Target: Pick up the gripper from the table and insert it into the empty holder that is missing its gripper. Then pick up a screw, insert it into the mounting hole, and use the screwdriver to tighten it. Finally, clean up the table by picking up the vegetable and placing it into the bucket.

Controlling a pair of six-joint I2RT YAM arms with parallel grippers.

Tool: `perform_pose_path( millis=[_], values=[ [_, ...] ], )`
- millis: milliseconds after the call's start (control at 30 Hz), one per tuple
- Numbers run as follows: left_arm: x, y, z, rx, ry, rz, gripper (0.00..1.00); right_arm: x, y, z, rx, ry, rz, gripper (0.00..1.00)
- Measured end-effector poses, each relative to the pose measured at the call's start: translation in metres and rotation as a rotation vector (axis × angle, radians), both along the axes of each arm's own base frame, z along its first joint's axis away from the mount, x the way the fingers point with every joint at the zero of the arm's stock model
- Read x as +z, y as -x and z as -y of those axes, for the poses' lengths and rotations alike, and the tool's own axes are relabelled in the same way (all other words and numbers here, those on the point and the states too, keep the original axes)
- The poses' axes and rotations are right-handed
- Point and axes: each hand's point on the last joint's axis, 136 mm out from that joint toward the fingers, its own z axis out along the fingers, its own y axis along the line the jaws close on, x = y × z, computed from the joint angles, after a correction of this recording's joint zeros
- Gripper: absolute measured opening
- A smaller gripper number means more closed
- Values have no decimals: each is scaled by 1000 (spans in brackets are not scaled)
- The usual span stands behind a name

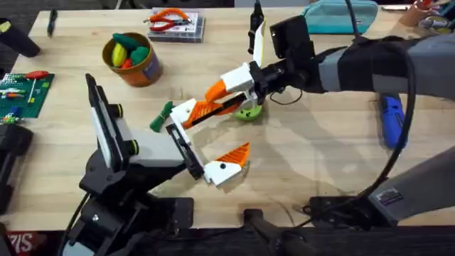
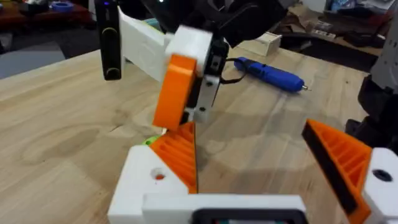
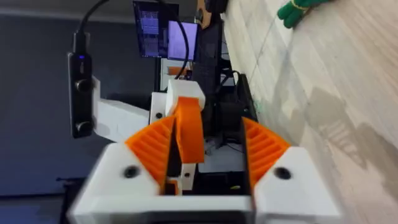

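While the two arms meet near the middle of the wooden surface [image 1: 320, 163], the right gripper [image 1: 213, 108] reaches in from the right side and the left gripper [image 1: 213, 151] reaches up from the lower left. The left gripper's jaws stand wide open with nothing clamped: one orange ribbed pad [image 1: 236, 154] lies low and free, the other points up toward the right gripper. From the left wrist camera, one finger of the right gripper hangs down over the tip of the left gripper's left ribbed pad [image 2: 177, 152]. From the right wrist camera, the right gripper's jaws are partly open, and an orange and white finger of the other gripper stands between its pads [image 3: 264, 149]; whether they press on it I cannot tell.

The vegetable [image 1: 162, 116], slender and dark green, lies on the surface just left of the meeting grippers. The bucket [image 1: 131, 60] stands toward the far left, well apart, with toy pieces inside. The screwdriver [image 1: 392, 119] lies near the right edge, partly under the right arm. A small green object [image 1: 247, 112] sits below the right gripper. Bare wood lies open at lower right, between the arms and the near edge.
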Motion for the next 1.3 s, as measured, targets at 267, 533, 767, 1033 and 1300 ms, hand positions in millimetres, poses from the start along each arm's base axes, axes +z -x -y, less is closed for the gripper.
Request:
perform_pose_path(
  millis=[267, 533, 767, 1033, 1300],
  values=[
    [0, 0, 0, 0, 0, 0, 988, 2, -1, -1, 0, -10, 19, 920],
    [0, 0, 0, 0, 0, 0, 988, 12, -16, 13, -51, -24, 53, 994],
    [0, 0, 0, 0, 0, 0, 988, 66, -26, 41, -152, -58, 180, 994],
    [0, 0, 0, 1, 0, 1, 988, 64, 6, 61, -200, 89, 113, 995],
    [0, -1, -1, 9, 0, 1, 988, 30, 15, 67, -157, 187, 263, 995]
  ],
)
